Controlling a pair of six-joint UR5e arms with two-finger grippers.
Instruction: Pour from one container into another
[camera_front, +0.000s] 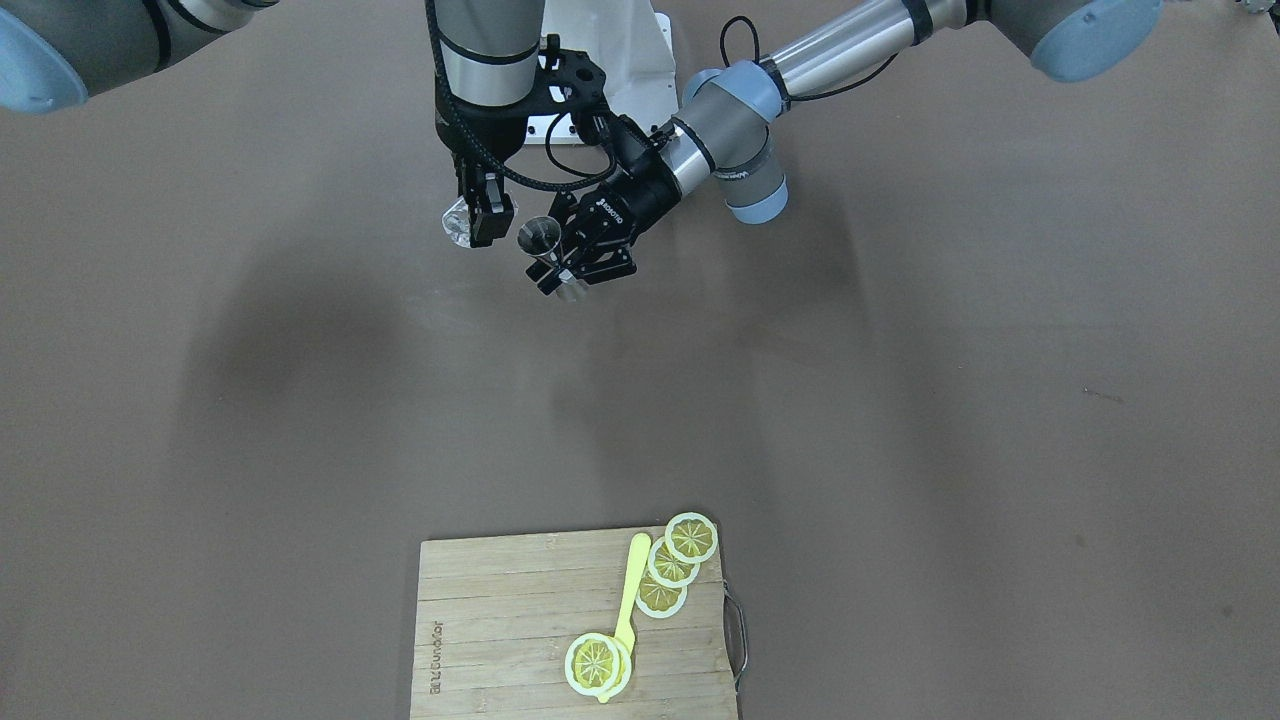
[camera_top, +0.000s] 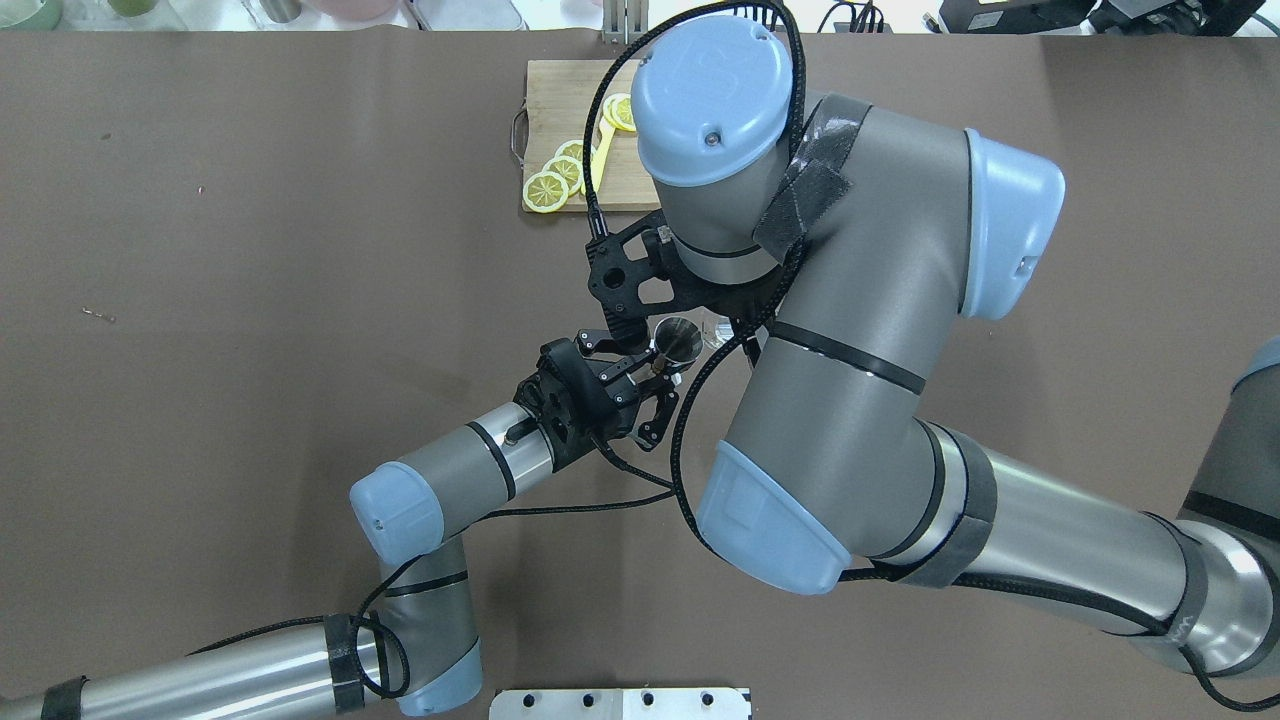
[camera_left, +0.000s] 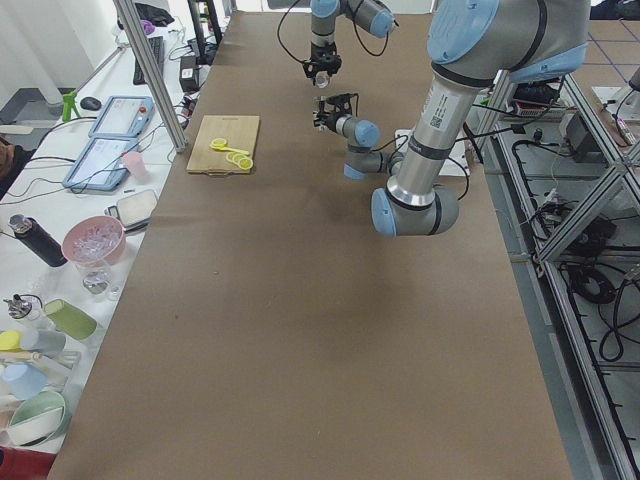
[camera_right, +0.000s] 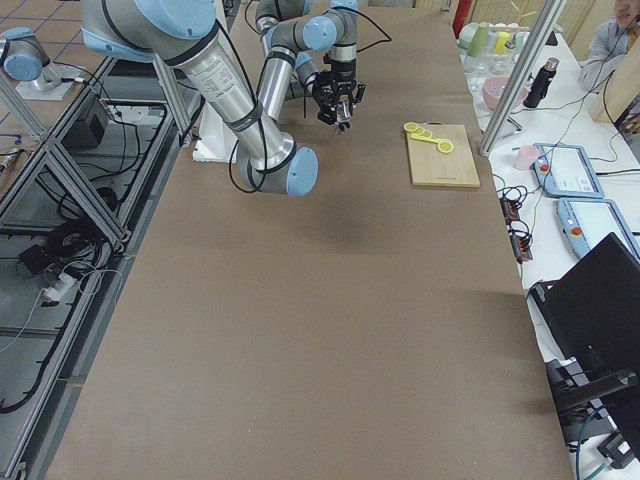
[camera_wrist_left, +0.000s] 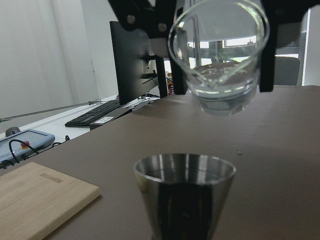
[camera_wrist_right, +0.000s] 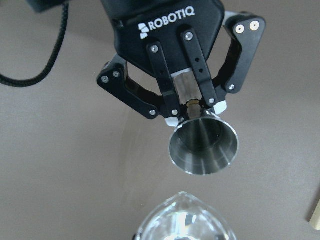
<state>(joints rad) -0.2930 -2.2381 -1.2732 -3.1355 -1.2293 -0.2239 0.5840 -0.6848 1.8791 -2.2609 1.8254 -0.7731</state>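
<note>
A steel jigger (camera_front: 540, 238) hangs above the table with my left gripper (camera_front: 568, 275) shut on its lower cone. The right wrist view shows its open mouth (camera_wrist_right: 202, 144) below the left gripper (camera_wrist_right: 192, 106). A clear glass beaker (camera_wrist_left: 217, 55) with some clear liquid is tilted, its spout beside the jigger (camera_wrist_left: 185, 195). My right gripper (camera_front: 482, 215) is shut on the beaker (camera_front: 458, 224), which sits just beside and above the jigger. From overhead the jigger (camera_top: 677, 337) shows, while the right arm mostly hides the beaker.
A wooden cutting board (camera_front: 500, 620) lies at the table's far side with lemon slices (camera_front: 690, 540) and a yellow utensil (camera_front: 630, 590) on it. Both arms crowd the middle of the brown table (camera_front: 950, 400).
</note>
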